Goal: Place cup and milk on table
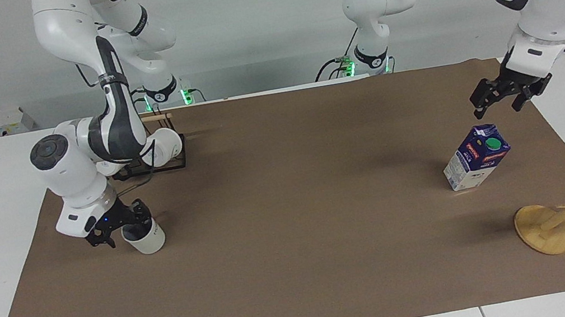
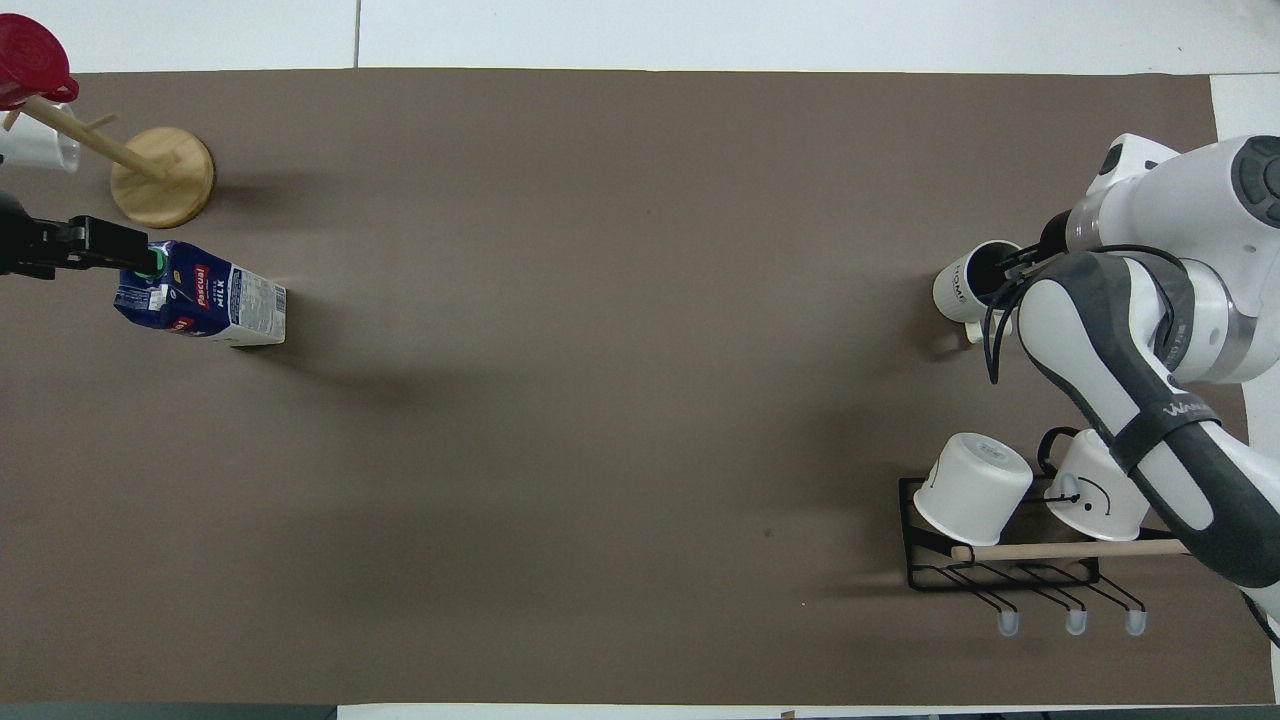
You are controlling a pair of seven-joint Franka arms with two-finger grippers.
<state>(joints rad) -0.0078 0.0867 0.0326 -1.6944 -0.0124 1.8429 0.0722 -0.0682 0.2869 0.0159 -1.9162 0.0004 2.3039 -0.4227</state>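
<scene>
The cup (image 1: 145, 238), off-white with a grey-blue inside, stands upright on the table (image 1: 300, 269), mouth up, farther from the robots than the mug rack (image 1: 150, 165). The right gripper (image 1: 120, 225) straddles its rim with fingers parted. The milk (image 1: 476, 156), blue over white, stands upright near the wooden stand (image 1: 544, 228); the left gripper (image 1: 505, 96) hangs open over it

Cup (image 1: 146, 238) on mat (image 1: 300, 269) near mug rack (image 1: 150, 165), milk (image 1: 476, 156) beside mug tree (image 1: 546, 227)
</scene>
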